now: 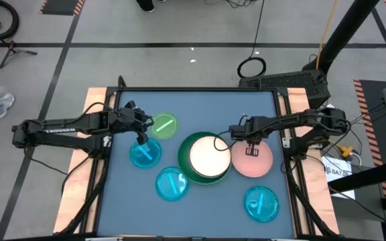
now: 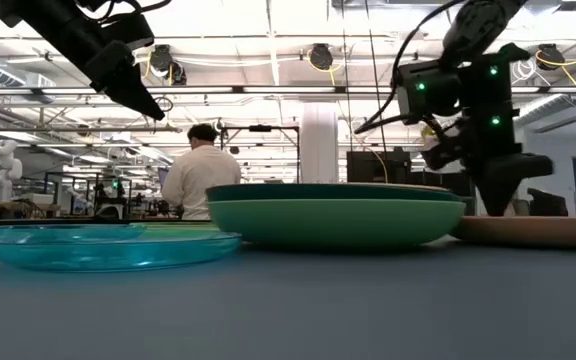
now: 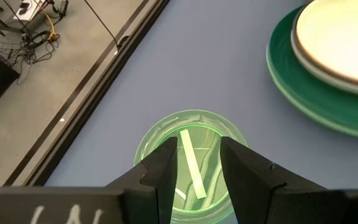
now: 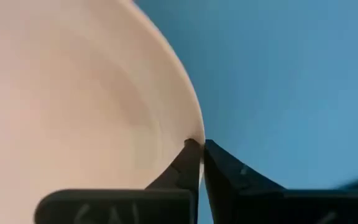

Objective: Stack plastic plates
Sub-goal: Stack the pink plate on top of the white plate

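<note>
Right wrist view: right gripper (image 4: 201, 149) pinching pink plate (image 4: 73, 93) rim; left gripper (image 3: 199, 163) spread above lime plate (image 3: 191, 134)

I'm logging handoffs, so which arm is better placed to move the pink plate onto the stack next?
Likely the right. The right gripper is down at the pink plate rim, fingers nearly closed on it. The left gripper hangs open over the lime plate, farther away.

white plate (image 1: 210, 158) on green plates (image 1: 187, 171) | pink plate (image 1: 256, 161) beside | lime plate (image 1: 163, 126), three cyan plates (image 1: 172, 183) apart
</note>
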`<move>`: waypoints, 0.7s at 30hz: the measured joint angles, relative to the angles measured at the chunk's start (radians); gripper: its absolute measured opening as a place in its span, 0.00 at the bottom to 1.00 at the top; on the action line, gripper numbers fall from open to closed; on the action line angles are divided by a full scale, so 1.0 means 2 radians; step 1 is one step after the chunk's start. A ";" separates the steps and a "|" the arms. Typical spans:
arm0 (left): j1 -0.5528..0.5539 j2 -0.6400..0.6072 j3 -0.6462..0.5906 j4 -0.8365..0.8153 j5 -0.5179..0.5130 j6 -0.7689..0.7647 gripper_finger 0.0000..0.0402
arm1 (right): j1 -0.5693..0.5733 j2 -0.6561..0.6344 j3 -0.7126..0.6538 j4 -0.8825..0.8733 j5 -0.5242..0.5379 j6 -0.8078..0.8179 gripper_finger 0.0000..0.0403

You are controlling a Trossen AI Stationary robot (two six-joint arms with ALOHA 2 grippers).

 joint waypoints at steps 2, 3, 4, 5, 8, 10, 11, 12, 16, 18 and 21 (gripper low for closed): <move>0.000 0.000 0.000 0.000 0.000 0.000 0.32 | -0.003 0.000 0.012 -0.018 0.021 0.009 0.02; 0.000 0.000 0.000 0.000 0.000 0.000 0.32 | -0.004 0.000 0.019 -0.030 0.028 0.011 0.01; 0.000 0.000 0.000 0.000 0.000 0.000 0.32 | -0.006 -0.001 0.028 -0.045 0.029 0.010 0.01; 0.000 0.000 0.000 0.000 0.000 0.000 0.32 | -0.006 -0.002 0.037 -0.058 0.031 0.009 0.01; 0.000 0.000 0.000 0.000 0.000 0.000 0.32 | -0.006 -0.002 0.070 -0.101 0.052 0.009 0.00; 0.000 0.000 0.000 0.000 0.000 0.000 0.32 | -0.006 -0.002 0.098 -0.138 0.068 0.015 0.00; 0.000 0.000 0.000 0.000 0.000 0.000 0.32 | -0.006 -0.002 0.112 -0.157 0.076 0.019 0.00; 0.000 0.000 0.000 0.000 0.000 0.000 0.32 | -0.006 -0.002 0.128 -0.174 0.083 0.022 0.00; 0.000 0.000 0.000 0.000 0.000 0.000 0.32 | -0.006 -0.002 0.192 -0.232 0.113 0.033 0.00; 0.000 0.000 0.000 0.000 0.000 0.000 0.32 | -0.006 -0.002 0.224 -0.259 0.124 0.040 0.00; 0.000 0.000 0.000 0.000 0.000 0.000 0.32 | -0.006 -0.002 0.264 -0.275 0.122 0.050 0.00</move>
